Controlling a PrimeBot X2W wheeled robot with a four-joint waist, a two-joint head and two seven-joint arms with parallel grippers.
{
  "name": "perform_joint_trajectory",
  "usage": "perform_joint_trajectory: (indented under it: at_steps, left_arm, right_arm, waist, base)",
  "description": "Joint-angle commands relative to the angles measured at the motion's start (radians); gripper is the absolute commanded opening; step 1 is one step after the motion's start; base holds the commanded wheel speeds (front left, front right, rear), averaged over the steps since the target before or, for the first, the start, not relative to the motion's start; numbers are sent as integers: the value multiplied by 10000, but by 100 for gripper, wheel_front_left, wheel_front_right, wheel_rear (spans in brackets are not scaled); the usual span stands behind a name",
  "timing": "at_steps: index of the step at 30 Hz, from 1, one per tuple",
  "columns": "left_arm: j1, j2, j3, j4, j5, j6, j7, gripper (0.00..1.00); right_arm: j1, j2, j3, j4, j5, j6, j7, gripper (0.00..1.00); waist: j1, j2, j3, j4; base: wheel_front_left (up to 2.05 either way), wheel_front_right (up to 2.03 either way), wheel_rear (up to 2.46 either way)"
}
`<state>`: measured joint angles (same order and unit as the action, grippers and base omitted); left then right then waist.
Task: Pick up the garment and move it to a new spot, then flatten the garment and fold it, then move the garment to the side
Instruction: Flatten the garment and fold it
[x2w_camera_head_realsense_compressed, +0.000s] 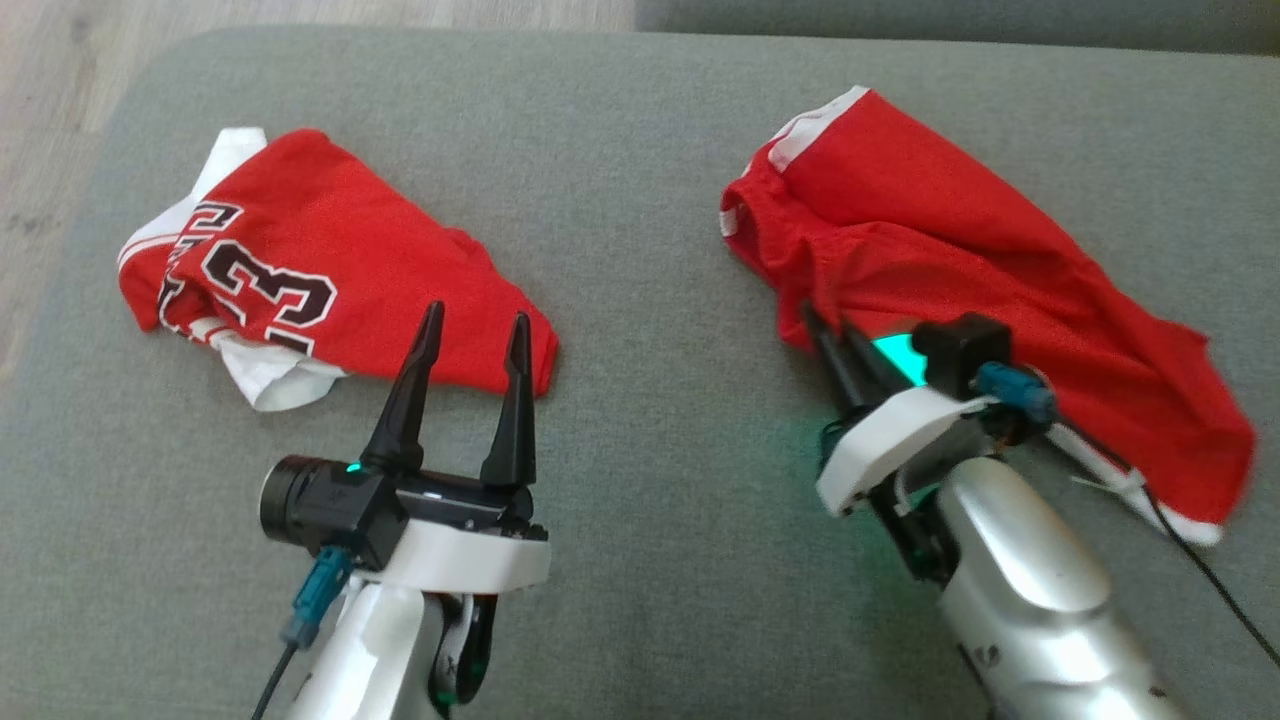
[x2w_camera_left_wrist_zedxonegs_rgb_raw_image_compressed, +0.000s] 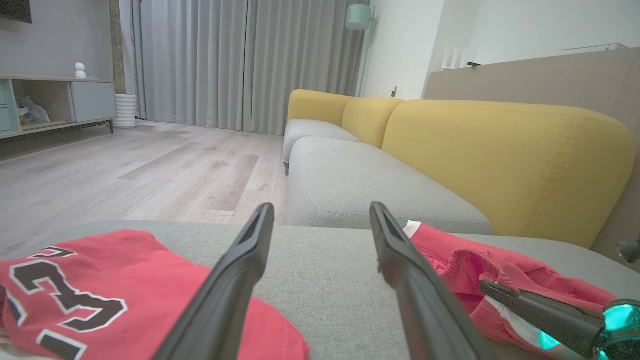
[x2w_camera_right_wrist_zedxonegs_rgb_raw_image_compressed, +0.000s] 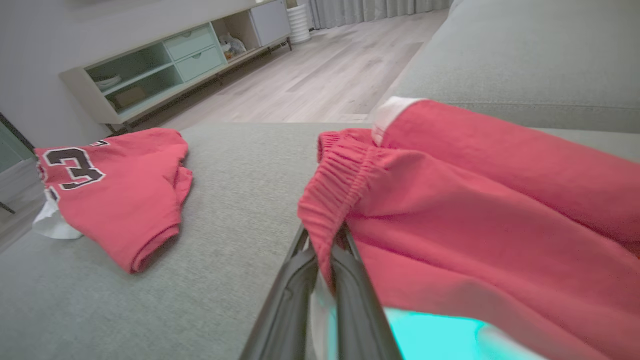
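While your right gripper (x2w_camera_head_realsense_compressed: 815, 320) clamps shut on the near edge of the crumpled red shorts with white trim (x2w_camera_head_realsense_compressed: 960, 250), lying at the right of the grey fabric cushion (x2w_camera_head_realsense_compressed: 640, 150), the head view shows the pick-up step in hand. Your left gripper (x2w_camera_head_realsense_compressed: 476, 318) hangs spread near a red jersey with black numerals (x2w_camera_head_realsense_compressed: 330, 250). Left wrist view: its fingers frame bare cushion. Right wrist view: the elastic waistband (x2w_camera_right_wrist_zedxonegs_rgb_raw_image_compressed: 335, 175) sits pinched between closed fingers. Your next move likely calls for a clean lift toward open cushion.
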<state>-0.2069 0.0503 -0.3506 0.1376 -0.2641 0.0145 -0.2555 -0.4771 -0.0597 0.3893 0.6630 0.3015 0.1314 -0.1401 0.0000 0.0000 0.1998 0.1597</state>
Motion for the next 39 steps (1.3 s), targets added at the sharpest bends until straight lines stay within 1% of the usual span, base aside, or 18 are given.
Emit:
perform_joint_trajectory:
  at_steps: [1, 6, 8, 9, 10, 11, 15, 19, 21, 24, 29, 31, 34, 37, 39]
  left_arm:
    - [-256, -1, 367, -284, 19, 5, -63, 100]
    - [-191, -1, 341, -266, 15, 7, -63, 100]
    - [-174, -1, 341, -255, 15, 8, -63, 100]
    - [-160, -1, 340, -241, 19, 3, -63, 100]
    - [-148, -1, 339, -229, 24, -6, -63, 100]
    - [-136, -1, 338, -213, 32, -17, -63, 100]
    - [-60, -1, 386, -169, 69, -39, -63, 100]
    - [57, -1, 469, -175, 122, -64, -63, 100]
    - [126, -1, 519, -206, 129, -61, -63, 100]
    - [216, -1, 572, -259, 113, -37, -63, 100]
    - [321, -1, 551, -285, 62, -59, -63, 100]
    - [331, -1, 513, -264, 54, -79, -63, 100]
    - [314, -1, 467, -186, 50, -113, -63, 100]
    - [266, -1, 438, -4, 118, -184, -63, 100]
    - [227, -1, 474, 78, 140, -202, -63, 100]
  right_arm:
    - [-11, 95, 478, -496, 202, -7, 11, 0]
    - [360, 95, 1320, -975, 666, -7, 242, 0]
    - [424, 95, 1422, -1031, 708, -7, 279, 0]
    - [478, 95, 1471, -1063, 718, -7, 299, 15]
    - [514, 95, 1508, -1075, 664, -7, 324, 93]
    - [564, 95, 1530, -1089, 687, -7, 370, 100]
    - [709, 95, 1504, -1336, 780, -7, 319, 100]
    - [985, 95, 1132, -1732, 812, -7, 49, 100]
    - [1306, 95, 536, -2037, 561, -7, -192, 100]
    - [1666, 95, -324, -2461, -581, -7, -495, 100]
    - [2723, 95, -2344, -3520, -1599, -7, -770, 100]
    - [3188, 95, -3215, -3812, -1714, -7, -820, 100]
    - [3731, 95, -4235, -4146, -2130, -7, -909, 100]
    - [4155, 95, -4770, -4238, -1995, -7, -990, 100]
    - [4328, 95, -4882, -4166, -1989, -7, -1029, 100]
  waist:
    - [0, 0, -108, -70]
    - [0, 0, -297, -141]
    - [0, 0, -334, -154]
    - [0, 0, -368, -164]
    - [0, 0, -398, -173]
    - [0, 0, -433, -181]
    - [0, 0, -612, -285]
    - [0, 0, -852, -487]
    - [0, 0, -1031, -669]
    - [0, 0, -1193, -908]
    - [0, 0, -1331, -1296]
    - [0, 0, -1316, -1445]
    - [0, 0, -1227, -1678]
    - [0, 0, -1140, -1917]
    - [0, 0, -1078, -2064]
  base:
    - [0, 0, 0]
    - [0, 0, 0]
    - [0, 0, 0]
    - [0, 0, 0]
    - [0, 0, 0]
    - [0, 0, 0]
    - [0, 0, 0]
    - [0, 0, 0]
    - [0, 0, 0]
    - [0, 0, 0]
    - [0, 0, 0]
    - [0, 0, 0]
    - [0, 0, 0]
    - [0, 0, 0]
    - [0, 0, 0]
